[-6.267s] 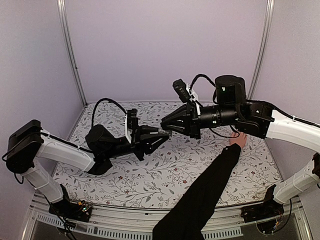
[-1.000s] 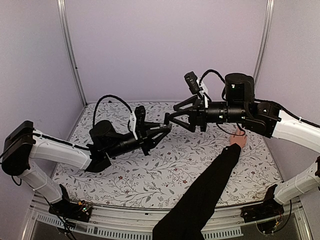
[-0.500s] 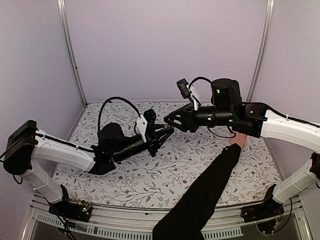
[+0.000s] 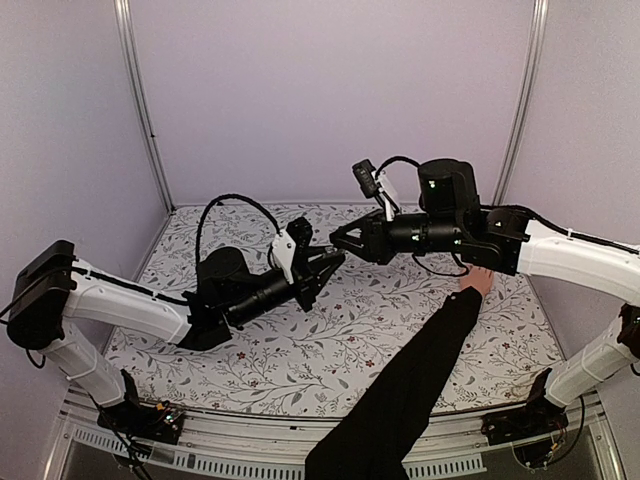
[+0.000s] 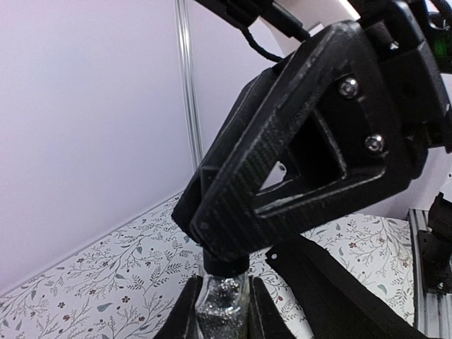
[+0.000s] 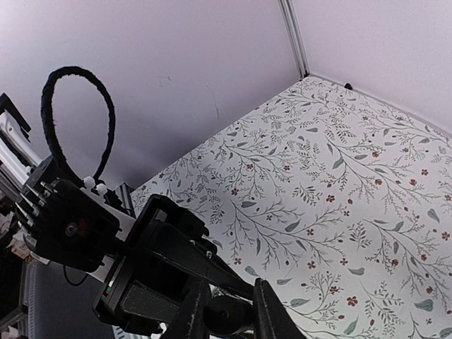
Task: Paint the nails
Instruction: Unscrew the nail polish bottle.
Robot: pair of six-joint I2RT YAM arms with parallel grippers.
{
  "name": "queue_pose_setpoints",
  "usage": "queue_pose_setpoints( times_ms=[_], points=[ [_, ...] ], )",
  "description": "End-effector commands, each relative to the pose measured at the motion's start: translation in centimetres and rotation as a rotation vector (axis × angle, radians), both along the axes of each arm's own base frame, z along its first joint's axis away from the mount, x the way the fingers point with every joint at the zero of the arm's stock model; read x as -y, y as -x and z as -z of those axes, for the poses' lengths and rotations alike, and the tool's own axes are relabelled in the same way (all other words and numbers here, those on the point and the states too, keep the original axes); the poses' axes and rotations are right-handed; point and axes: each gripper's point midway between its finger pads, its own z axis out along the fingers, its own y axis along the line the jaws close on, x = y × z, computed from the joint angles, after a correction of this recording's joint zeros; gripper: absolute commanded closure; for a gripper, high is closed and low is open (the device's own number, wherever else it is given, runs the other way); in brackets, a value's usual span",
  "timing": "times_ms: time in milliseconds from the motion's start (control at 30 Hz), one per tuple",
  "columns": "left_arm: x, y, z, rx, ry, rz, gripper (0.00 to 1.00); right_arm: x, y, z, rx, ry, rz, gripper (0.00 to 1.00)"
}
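While the left claw grips a glittery glass bottle, the right claw pinches its round black cap.

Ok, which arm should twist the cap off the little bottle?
The right. The right tool is pinched on the black cap, so it can probably just turn. The left tool is busy gripping the glittery bottle underneath.

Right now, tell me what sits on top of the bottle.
A black cap tops the bottle, which the left gripper holds. The right gripper is closed on the cap from both sides. Any brush under the cap is hidden.
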Motion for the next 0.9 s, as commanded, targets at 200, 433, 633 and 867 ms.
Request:
queue_pose_setpoints(
  times_ms=[200,433,633,867],
  points=[
    [1.1,2.1,-1.7,0.048,0.023,0.119,1.00,-0.8,1.6,-3.0,0.069,-0.086,-0.105,1.00],
    [0.8,6.6,-3.6,0.089,0.111,0.404,1.00,-0.6,3.8,-4.9,0.166,-0.118,-0.230,1.00],
    [0.0,10.4,-4.7,0.122,0.143,0.656,1.00,-0.1,6.3,-6.4,0.247,-0.137,-0.359,1.00],
    [-0.2,14.1,-5.2,0.147,0.122,0.901,1.00,0.3,9.7,-7.3,0.324,-0.148,-0.569,1.00]
  ],
)
